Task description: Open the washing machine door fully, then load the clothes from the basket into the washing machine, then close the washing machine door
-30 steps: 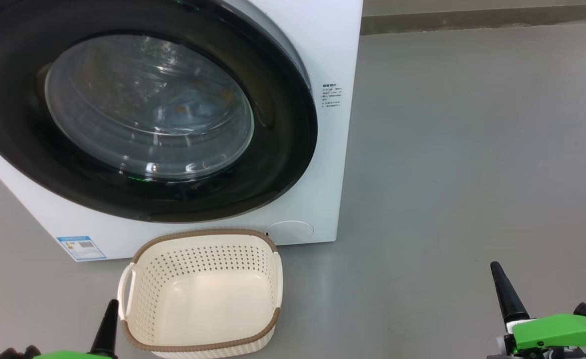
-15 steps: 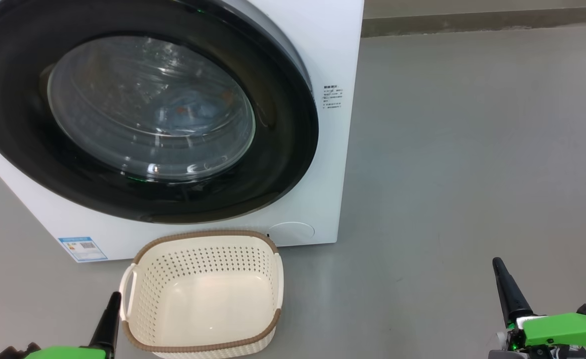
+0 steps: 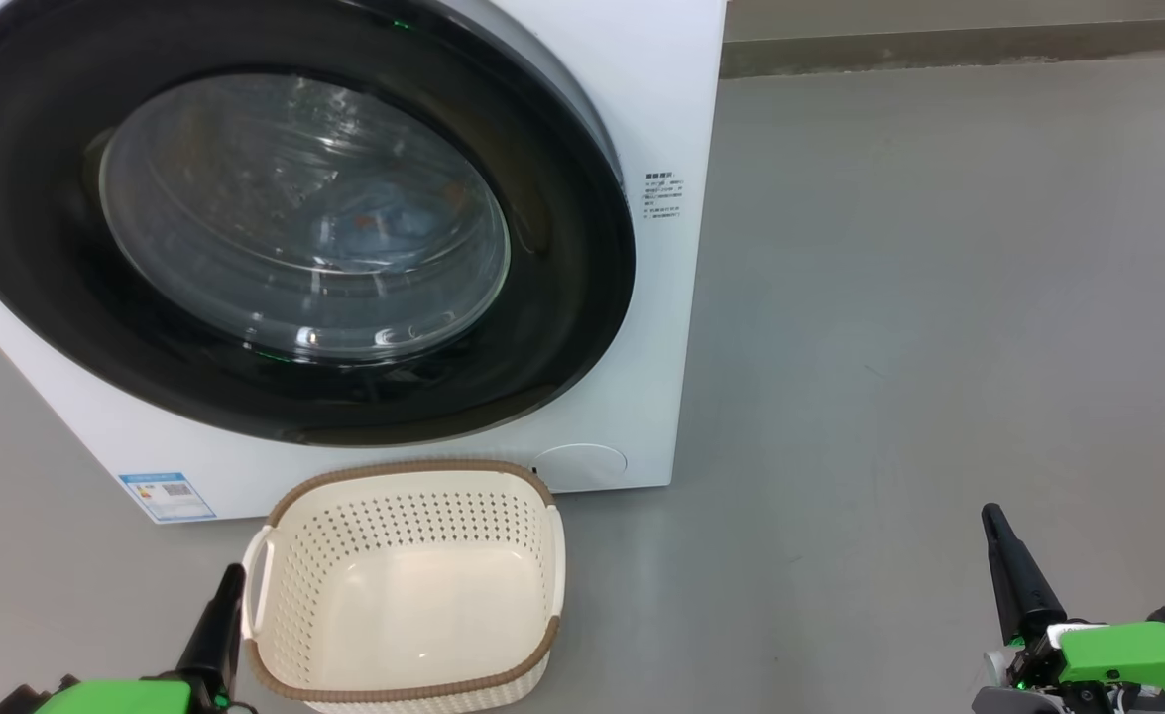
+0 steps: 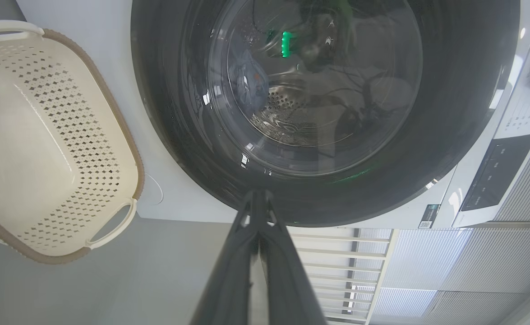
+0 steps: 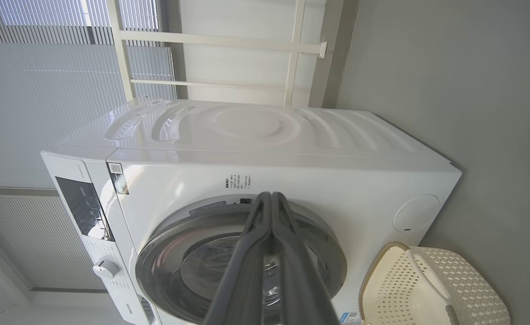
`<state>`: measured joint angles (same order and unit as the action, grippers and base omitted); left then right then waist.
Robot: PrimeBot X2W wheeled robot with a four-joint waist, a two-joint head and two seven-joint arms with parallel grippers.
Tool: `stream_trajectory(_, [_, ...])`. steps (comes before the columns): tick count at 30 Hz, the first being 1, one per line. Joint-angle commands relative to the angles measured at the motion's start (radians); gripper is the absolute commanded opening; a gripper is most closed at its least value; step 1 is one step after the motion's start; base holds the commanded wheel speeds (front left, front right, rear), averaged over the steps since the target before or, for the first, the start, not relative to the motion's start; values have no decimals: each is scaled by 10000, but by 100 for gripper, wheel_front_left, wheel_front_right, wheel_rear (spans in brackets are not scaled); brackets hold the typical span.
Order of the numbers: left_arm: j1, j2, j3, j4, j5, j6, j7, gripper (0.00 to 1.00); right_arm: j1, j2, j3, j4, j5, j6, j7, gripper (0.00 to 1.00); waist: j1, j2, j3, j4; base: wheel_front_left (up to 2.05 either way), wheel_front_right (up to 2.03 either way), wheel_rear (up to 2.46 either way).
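The white washing machine (image 3: 676, 327) stands ahead with the washing machine door (image 3: 562, 327), glossy black with a glass porthole, lying flat against its front. Through the glass I see light blue clothes (image 3: 389, 216) with orange marks inside the drum, also in the left wrist view (image 4: 242, 76). The cream basket (image 3: 404, 466) sits on the floor before the machine with nothing in it. My left gripper (image 3: 233, 573) is shut beside the basket's left handle. My right gripper (image 3: 990, 514) is shut over bare floor, far right. Each wrist view shows its own gripper's closed tips (image 4: 256, 194) (image 5: 270, 195).
Grey floor (image 3: 939, 297) stretches to the right of the machine up to a wall base (image 3: 969, 40). A control panel with a knob (image 5: 106, 268) runs along the machine's top front. A round service cap (image 3: 579, 463) sits by the basket's far rim.
Both grippers have edged a little up the head view, still shut. The picture has shifted slightly. Door, basket and clothes stand as before.
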<state>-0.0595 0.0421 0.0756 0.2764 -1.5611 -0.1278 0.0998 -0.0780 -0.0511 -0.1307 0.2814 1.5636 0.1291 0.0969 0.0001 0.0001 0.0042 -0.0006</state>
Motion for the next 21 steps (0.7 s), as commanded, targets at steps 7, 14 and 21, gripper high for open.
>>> stream_trajectory(7, [-486,82,393,-315,-465,-29,143,0,-300,9,165,-366,446,16,166,0,0,-1,-11,6,0,0,0])
stream_trajectory(14, [-486,82,393,-315,-465,-29,143,0,-300,9,165,-366,447,16,166,0,0,-1,-11,6,0,0,0])
stream_trajectory(21, [-486,82,393,-315,-465,-29,143,0,-300,9,166,-366,447,16,165,0,0,-1,-11,6,0,0,0])
